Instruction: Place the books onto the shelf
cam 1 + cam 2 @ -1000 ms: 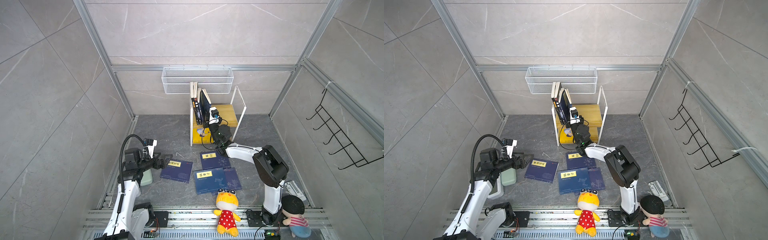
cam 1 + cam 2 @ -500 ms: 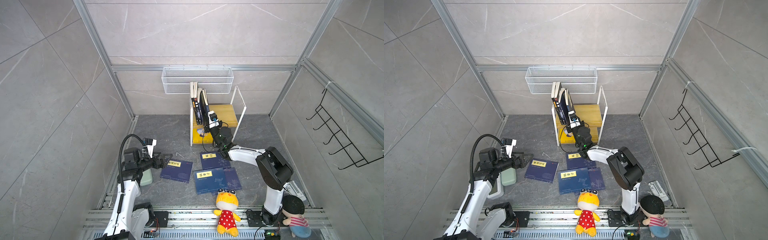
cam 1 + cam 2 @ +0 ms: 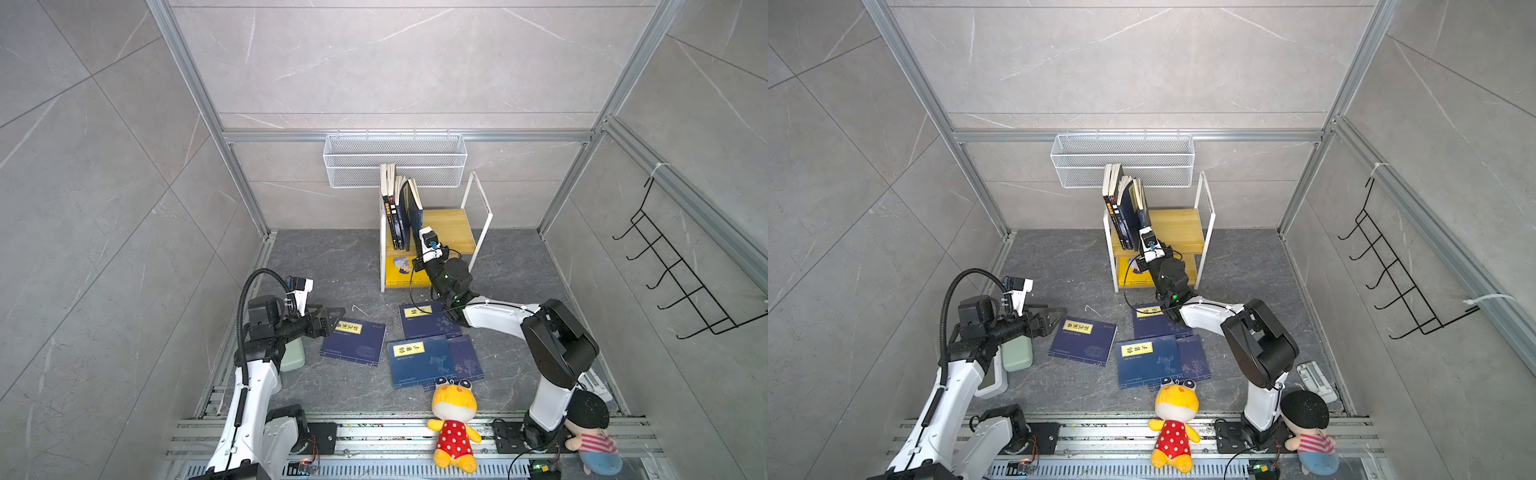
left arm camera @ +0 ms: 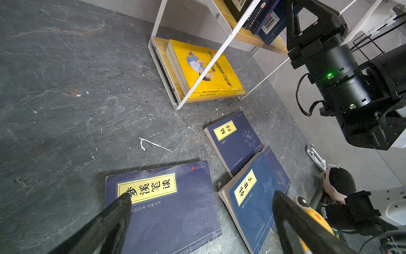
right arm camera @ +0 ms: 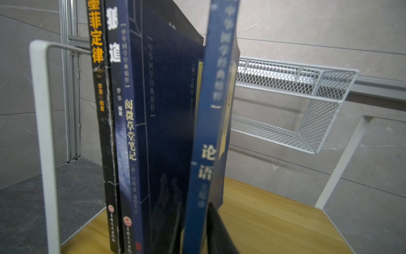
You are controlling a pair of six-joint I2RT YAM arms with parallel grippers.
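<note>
My right gripper (image 5: 193,220) pinches the lower edge of a blue book (image 5: 204,132), one finger on each side. The book stands upright on the top board of the shelf (image 3: 453,224), at the open end of a row of books (image 3: 392,212). A yellow book (image 4: 204,66) lies flat on the lower board. My left gripper (image 4: 202,195) is spread wide over a navy book (image 3: 353,340) on the floor (image 3: 316,266) (whether it touches, I cannot tell); three more lie beside it.

The left arm (image 3: 253,386) and right arm (image 3: 498,318) are white-shelled with black joints and black cables
</note>
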